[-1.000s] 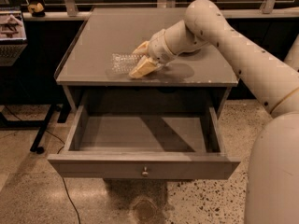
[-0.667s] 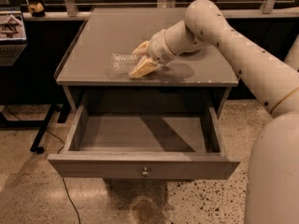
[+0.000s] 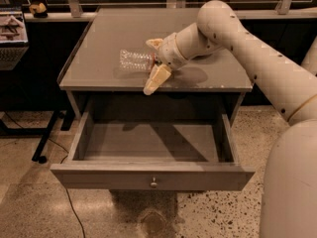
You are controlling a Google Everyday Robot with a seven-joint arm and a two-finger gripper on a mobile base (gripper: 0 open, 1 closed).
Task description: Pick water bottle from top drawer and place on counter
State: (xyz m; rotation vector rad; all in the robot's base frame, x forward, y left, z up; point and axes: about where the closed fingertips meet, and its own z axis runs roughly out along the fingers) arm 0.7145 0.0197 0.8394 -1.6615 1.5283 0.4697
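Observation:
The water bottle (image 3: pixel 133 60), clear and crinkled, lies on its side on the counter (image 3: pixel 208 73), left of centre. My gripper (image 3: pixel 150 66) is at the bottle's right end, low over the counter. Its cream fingers are spread apart, one fingertip (image 3: pixel 153 42) behind the bottle's end and the other (image 3: pixel 152 83) in front, near the counter's front edge. The bottle rests on the counter and is not gripped. The top drawer (image 3: pixel 148 175) is pulled out below, with nothing inside and a small metal knob (image 3: pixel 153 183) on its front panel.
My white arm (image 3: pixel 257 58) reaches in from the right across the counter. A black stand with cables (image 3: pixel 44 143) is on the floor to the left. An open laptop sits at far left. A railing runs behind the counter.
The gripper's fingers have spread apart around the bottle's end. The bottle now lies free on the counter in about the same spot.

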